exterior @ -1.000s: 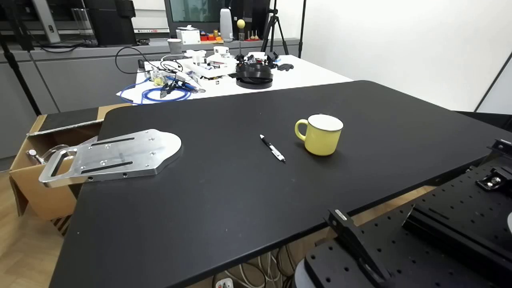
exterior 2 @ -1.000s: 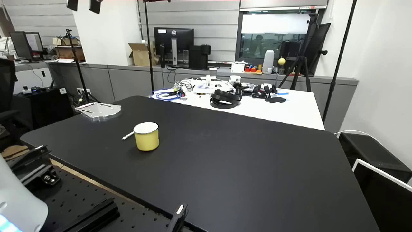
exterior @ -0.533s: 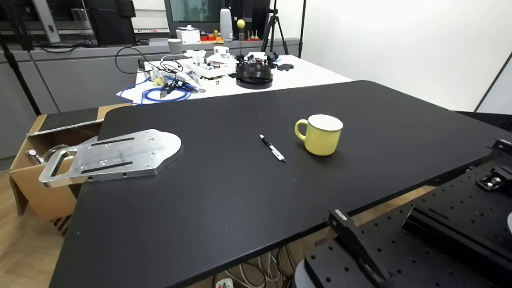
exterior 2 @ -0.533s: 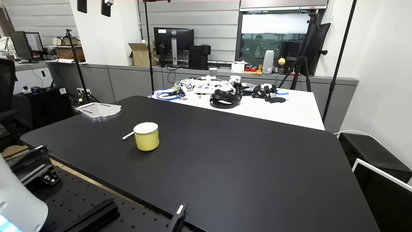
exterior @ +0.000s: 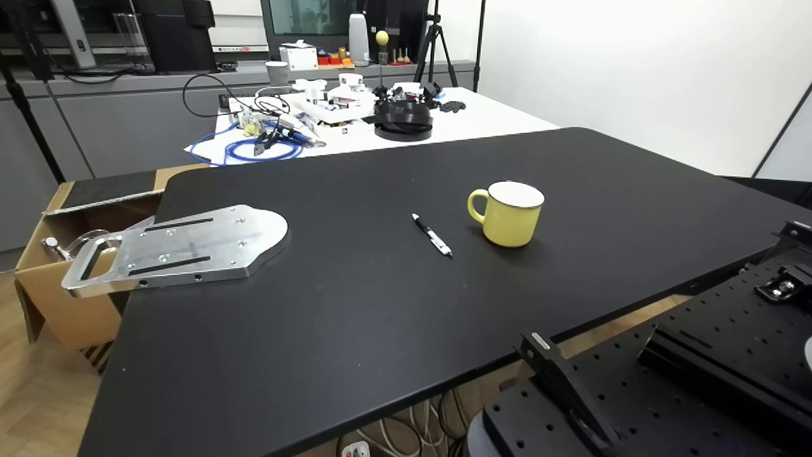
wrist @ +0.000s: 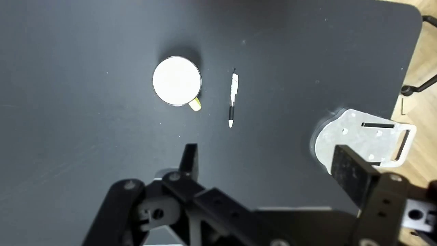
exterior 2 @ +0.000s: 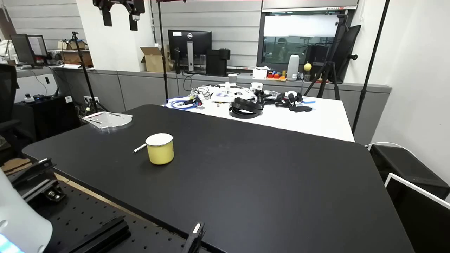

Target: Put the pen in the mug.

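The pen [exterior: 432,235] is thin, black and white, and lies flat on the black table beside the mug. In an exterior view the mug partly hides the pen [exterior 2: 140,148]; the wrist view shows the whole pen [wrist: 233,97]. The squat yellow mug [exterior: 512,219] stands upright, white inside, its handle toward the pen's side. The mug also shows in an exterior view [exterior 2: 160,151] and from above in the wrist view [wrist: 177,81]. My gripper [exterior 2: 120,25] is high above the table, open and empty. In the wrist view its fingers [wrist: 266,153] are wide apart, with pen and mug beyond them.
A silver metal plate with a handle [exterior: 196,244] lies at the table's edge, overhanging it; it also shows in the wrist view [wrist: 362,136]. A cardboard box [exterior: 70,298] stands beside the table. A white table [exterior 2: 316,121] with cables and parts adjoins behind.
In an exterior view my gripper has moved right and down from the top edge, and more of it shows. It stays open. The pen and mug have not moved.
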{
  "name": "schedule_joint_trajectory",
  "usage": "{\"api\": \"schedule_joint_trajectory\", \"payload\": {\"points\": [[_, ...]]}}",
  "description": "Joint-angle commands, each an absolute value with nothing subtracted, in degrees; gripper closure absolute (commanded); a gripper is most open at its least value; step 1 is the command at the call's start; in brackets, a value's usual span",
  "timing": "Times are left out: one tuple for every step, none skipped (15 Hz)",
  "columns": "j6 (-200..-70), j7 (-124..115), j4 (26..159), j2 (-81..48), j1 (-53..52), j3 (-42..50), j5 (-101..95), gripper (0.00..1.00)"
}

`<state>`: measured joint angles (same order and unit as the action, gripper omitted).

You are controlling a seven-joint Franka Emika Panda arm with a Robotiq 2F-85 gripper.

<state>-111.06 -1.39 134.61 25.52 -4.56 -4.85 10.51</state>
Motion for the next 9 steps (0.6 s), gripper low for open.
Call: {"api": "schedule_joint_trajectory", "payload": {"points": [[-117.5,-6.9,133.51,19.98,-4.7,-6.85,10.84,0.0],[-120.17,-8.95,133.61,18.37,-4.61,-7.44,10.97,0.0],[-123.12,-10.92,133.71,16.74,-4.6,-8.04,10.91,0.0],[-125.28,-13.16,133.61,15.03,-4.58,-8.68,10.59,0.0],[-127.25,-15.56,133.48,13.42,-4.62,-9.21,10.49,0.0],[-129.28,-17.95,133.49,11.7,-4.68,-9.69,10.4,0.0],[-130.45,-20.31,133.32,10.16,-4.67,-10.14,9.76,0.0],[-132.02,-22.75,133.45,8.67,-4.71,-10.55,9.27,0.0],[-132.32,-24.25,133.35,7.3,-4.92,-10.73,9.06,0.0]]}}
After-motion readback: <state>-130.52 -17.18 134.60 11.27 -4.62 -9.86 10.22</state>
